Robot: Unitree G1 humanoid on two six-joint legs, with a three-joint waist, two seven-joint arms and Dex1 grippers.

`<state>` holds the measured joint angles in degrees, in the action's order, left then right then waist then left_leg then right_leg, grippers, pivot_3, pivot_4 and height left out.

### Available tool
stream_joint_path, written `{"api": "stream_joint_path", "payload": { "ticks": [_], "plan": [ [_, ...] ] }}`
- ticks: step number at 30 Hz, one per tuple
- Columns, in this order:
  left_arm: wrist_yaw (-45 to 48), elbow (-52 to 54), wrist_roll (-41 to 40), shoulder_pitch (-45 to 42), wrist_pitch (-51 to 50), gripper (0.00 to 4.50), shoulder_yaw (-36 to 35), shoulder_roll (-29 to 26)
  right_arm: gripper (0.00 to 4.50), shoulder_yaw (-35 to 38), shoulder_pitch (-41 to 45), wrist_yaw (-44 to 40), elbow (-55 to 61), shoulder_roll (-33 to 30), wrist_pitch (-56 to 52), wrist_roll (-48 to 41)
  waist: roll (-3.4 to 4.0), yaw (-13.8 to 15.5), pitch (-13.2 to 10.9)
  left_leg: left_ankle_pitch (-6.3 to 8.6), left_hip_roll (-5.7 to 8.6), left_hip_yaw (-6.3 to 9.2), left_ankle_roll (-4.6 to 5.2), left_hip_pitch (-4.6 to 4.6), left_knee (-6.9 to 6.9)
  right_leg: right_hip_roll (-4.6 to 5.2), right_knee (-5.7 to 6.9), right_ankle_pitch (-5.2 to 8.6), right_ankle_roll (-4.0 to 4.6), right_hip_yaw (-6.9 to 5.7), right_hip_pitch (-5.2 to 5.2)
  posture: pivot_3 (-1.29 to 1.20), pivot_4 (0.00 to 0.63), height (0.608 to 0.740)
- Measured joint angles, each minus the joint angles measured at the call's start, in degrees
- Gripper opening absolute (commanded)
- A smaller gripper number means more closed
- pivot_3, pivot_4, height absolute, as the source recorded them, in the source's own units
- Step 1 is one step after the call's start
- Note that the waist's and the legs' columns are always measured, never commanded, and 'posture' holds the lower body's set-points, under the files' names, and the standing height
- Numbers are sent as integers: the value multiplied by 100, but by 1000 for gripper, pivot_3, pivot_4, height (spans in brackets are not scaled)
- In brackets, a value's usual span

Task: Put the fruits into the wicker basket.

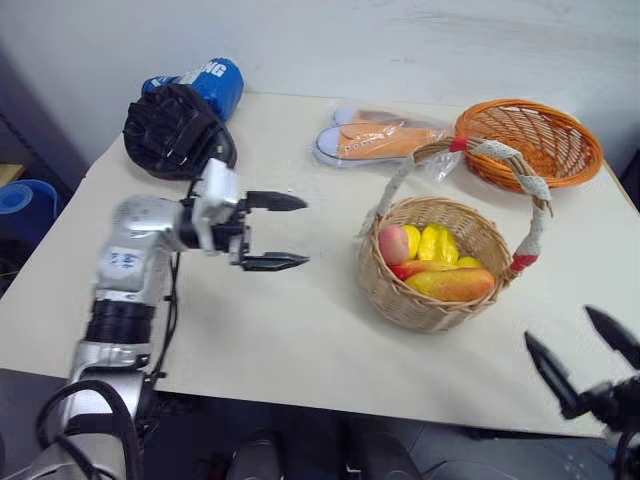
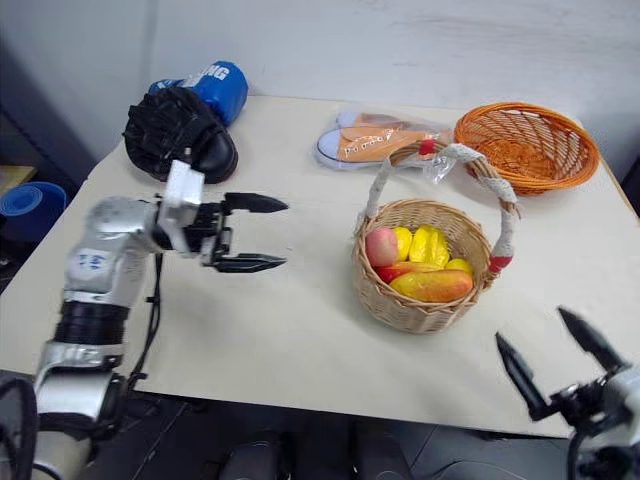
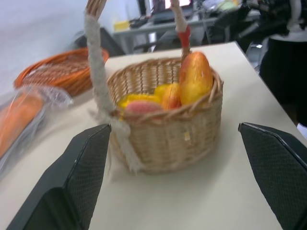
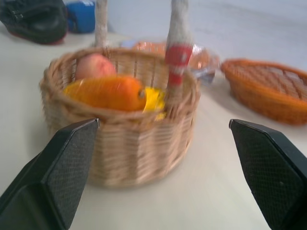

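Hovering grippers, both empty, fruit already in basket.

Right gripper (image 1: 583, 353) nearest, at the table's (image 1: 300, 330) front edge, jaws spread wide. Left gripper (image 1: 272, 232) mid-table, jaws apart, pointing toward the wicker basket (image 1: 425, 295), well apart from it. Basket holds peach (image 1: 393, 243), mango (image 1: 452, 284), lemons (image 1: 436, 243). Beyond: orange bowl (image 1: 530, 140), bagged shoes (image 1: 385, 135).

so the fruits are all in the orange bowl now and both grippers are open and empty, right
Not quite: the fruits lie in the wicker basket with the cloth-wrapped handle, not the orange bowl, as the left eye view shows. The left gripper and right gripper are indeed open and empty.
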<state>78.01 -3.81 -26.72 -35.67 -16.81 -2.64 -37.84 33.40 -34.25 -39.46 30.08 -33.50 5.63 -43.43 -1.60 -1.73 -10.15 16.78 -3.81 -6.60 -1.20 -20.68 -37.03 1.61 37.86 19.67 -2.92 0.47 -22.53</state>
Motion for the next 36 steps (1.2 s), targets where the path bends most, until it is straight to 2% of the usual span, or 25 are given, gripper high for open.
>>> {"api": "stream_joint_path", "payload": {
  "ticks": [5,7,11,14,16,24,25,30,36],
  "plan": [
    [153,203,-230,950,53,4473,-210,-105,4500,-92,1325,-323,-645,-861,-935,-408,1,50,-5,7,-1,12,14,-5,-7,-5,-1,2,3,-5,1,0,150,740],
    [8,373,-280,1068,-15,4473,-265,-96,4500,-194,2001,-425,-1063,-1099,-1335,-522,-3,42,-9,8,1,14,21,-15,-9,-3,-2,-1,-3,-5,-2,0,150,740],
    [-223,718,-380,1141,-102,4473,-350,-82,4500,-474,2795,-640,-1582,-1282,-1877,-527,-3,22,-9,8,-1,15,21,-25,-6,-8,-9,-2,-4,-5,-8,0,150,740],
    [-319,803,-456,1163,-169,4500,-329,-45,3854,-724,3192,-792,-1846,-1282,-2205,-496,1,15,-12,8,-2,14,19,-38,-10,-9,-10,-3,-6,-5,-19,0,150,740],
    [-360,828,-468,1156,-198,4500,-283,-7,3182,-861,3406,-902,-1915,-1282,-2370,-490,2,13,-12,8,-2,13,20,-39,-12,-9,-10,-4,-9,-4,-20,0,150,740],
    [-391,819,-475,881,-200,4500,-39,148,345,-778,3322,-1133,-1662,-1280,-2720,-492,3,16,-13,7,-2,12,18,-39,-10,-9,-11,-5,-10,-4,-20,0,150,740],
    [-382,805,-474,873,-199,4500,-11,157,170,-748,3245,-1146,-1578,-1280,-2753,-513,3,16,-13,7,-3,13,17,-39,-10,-11,-12,-5,-10,-5,-20,0,150,740],
    [-347,704,-465,703,-173,4500,180,348,180,-115,2715,-715,-970,-977,-2916,-598,7,21,-15,-5,-2,13,-4,-43,-12,-10,-13,-6,-12,-4,-20,0,150,740],
    [-345,307,-395,465,15,4500,346,626,180,1186,1930,193,-119,-212,-2792,-787,17,19,-21,-8,-1,13,-10,-41,-8,-13,-14,-5,-12,-3,-20,0,150,740]
  ]
}}
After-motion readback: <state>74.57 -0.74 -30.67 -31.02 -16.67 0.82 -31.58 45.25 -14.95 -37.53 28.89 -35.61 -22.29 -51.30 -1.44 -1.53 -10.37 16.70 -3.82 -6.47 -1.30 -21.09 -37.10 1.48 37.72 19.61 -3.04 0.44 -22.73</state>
